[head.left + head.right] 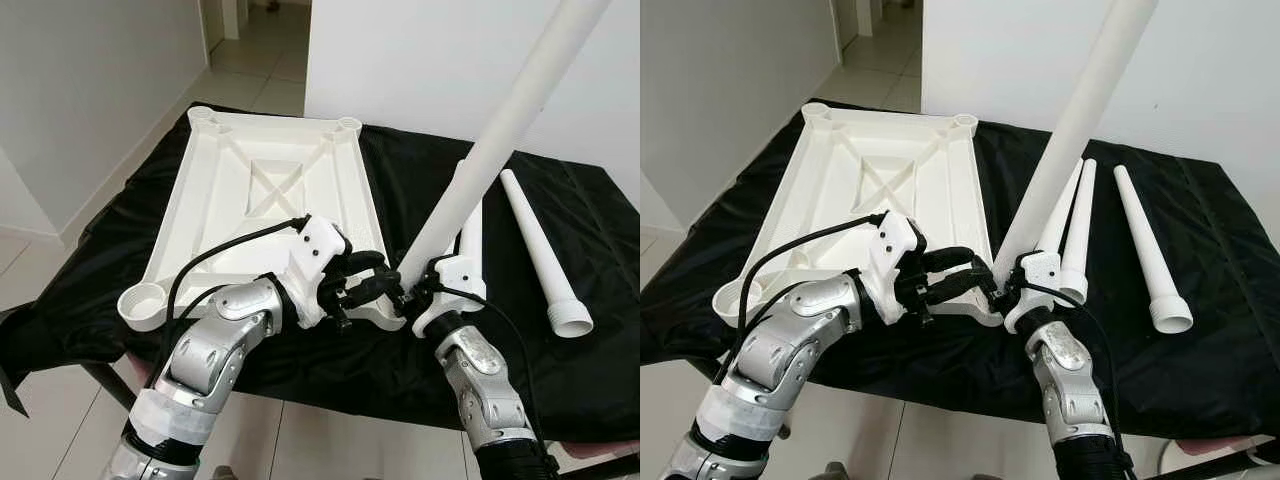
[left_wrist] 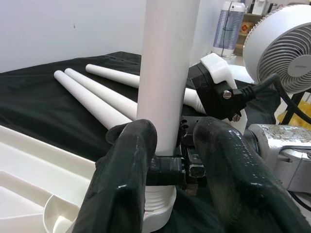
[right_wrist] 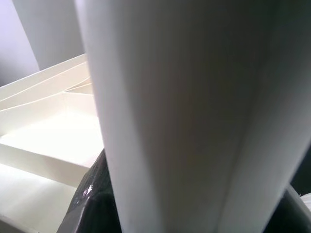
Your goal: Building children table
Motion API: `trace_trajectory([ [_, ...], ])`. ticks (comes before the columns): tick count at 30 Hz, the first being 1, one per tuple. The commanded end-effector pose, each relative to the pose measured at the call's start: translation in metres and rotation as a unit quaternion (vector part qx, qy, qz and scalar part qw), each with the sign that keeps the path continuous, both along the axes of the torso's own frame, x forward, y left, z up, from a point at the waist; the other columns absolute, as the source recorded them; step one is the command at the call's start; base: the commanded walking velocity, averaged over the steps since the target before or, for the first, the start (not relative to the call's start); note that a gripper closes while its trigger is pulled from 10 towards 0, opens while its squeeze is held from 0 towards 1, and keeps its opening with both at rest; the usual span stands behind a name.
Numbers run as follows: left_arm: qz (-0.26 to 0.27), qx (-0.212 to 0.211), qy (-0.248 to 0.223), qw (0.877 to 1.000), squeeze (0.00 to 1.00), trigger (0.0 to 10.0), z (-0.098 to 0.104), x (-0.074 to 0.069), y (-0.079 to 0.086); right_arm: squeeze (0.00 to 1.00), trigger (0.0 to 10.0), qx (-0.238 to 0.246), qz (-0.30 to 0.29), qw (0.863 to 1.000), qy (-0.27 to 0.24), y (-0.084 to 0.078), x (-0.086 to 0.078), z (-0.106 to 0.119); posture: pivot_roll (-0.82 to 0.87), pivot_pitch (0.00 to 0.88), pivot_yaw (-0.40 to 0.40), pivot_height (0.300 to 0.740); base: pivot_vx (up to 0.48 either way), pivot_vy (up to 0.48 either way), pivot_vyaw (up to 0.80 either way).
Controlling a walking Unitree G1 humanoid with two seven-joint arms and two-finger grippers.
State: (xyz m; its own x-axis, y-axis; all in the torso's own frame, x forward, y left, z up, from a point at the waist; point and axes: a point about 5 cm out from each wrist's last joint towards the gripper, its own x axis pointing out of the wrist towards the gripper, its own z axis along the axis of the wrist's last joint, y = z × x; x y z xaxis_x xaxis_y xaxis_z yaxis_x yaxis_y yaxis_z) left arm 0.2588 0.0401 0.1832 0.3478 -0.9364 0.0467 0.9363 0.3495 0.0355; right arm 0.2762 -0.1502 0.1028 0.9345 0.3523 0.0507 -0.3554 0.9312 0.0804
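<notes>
Leg one going into tabletop corner socket, lower centre of frame.
Right gripper [image 1: 415,290] clamps leg [image 1: 500,140]; left gripper [image 2: 175,165] open beside it; tabletop [image 1: 265,190] upside down; three legs [image 1: 1145,250] left.

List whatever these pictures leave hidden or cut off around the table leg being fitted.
- Raised leg: top cut off by the head views' upper edge.
- Near-right corner socket of the tabletop: covered by the left hand and right hand; seating unclear.
- Right wrist view: too close; right hand's grip cannot be judged.
</notes>
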Motion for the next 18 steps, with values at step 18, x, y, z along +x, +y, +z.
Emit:
trace_trajectory([
  [18, -0.007, -0.031, 0.009, 0.999, 0.00, 10.0, 0.010, 0.006, -0.011, 0.00, 10.0, -0.041, -0.031, 0.999, 0.003, 0.000, -0.012, -0.013, 0.06, 0.001, -0.026, 0.740, 0.000, 0.000, 0.00],
])
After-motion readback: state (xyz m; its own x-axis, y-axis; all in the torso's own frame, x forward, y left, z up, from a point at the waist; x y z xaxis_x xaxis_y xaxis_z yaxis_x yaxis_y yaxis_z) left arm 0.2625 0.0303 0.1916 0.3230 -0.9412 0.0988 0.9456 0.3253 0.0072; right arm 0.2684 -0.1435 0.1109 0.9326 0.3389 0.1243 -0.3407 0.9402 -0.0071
